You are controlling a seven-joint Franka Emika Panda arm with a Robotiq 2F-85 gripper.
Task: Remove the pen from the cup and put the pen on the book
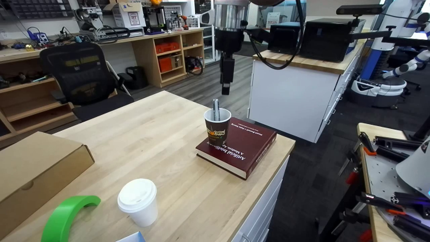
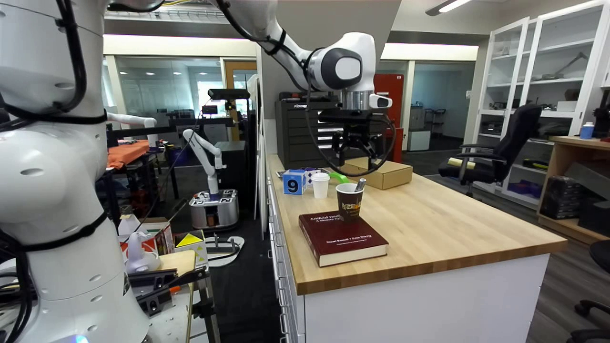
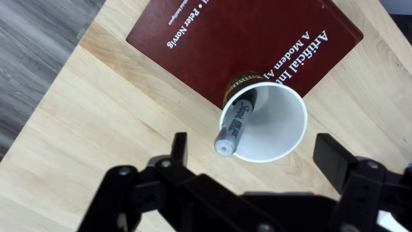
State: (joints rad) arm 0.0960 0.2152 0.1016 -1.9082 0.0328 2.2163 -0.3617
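The grey pen (image 1: 216, 109) leans inside the dark cup (image 1: 217, 132), with its upper end above the rim; it also shows in an exterior view (image 2: 361, 184). The cup stands upright on the maroon book (image 1: 252, 143), near one edge of it. In the wrist view the pen (image 3: 236, 125) rests against the left side of the rim of the cup (image 3: 278, 119), and the book (image 3: 251, 35) lies beneath. My gripper (image 3: 252, 145) is open and empty, its fingers spread wide. In both exterior views the gripper (image 1: 225, 90) (image 2: 360, 162) hangs above the pen and cup, touching neither. The pen's lower end is hidden.
A white lidded paper cup (image 1: 139, 201), a green arch (image 1: 67, 218) and a brown cardboard box (image 1: 40, 164) stand elsewhere on the wooden table (image 1: 151, 134). A blue box marked 9 (image 2: 294, 182) stands beside the paper cup. The book lies near a table corner.
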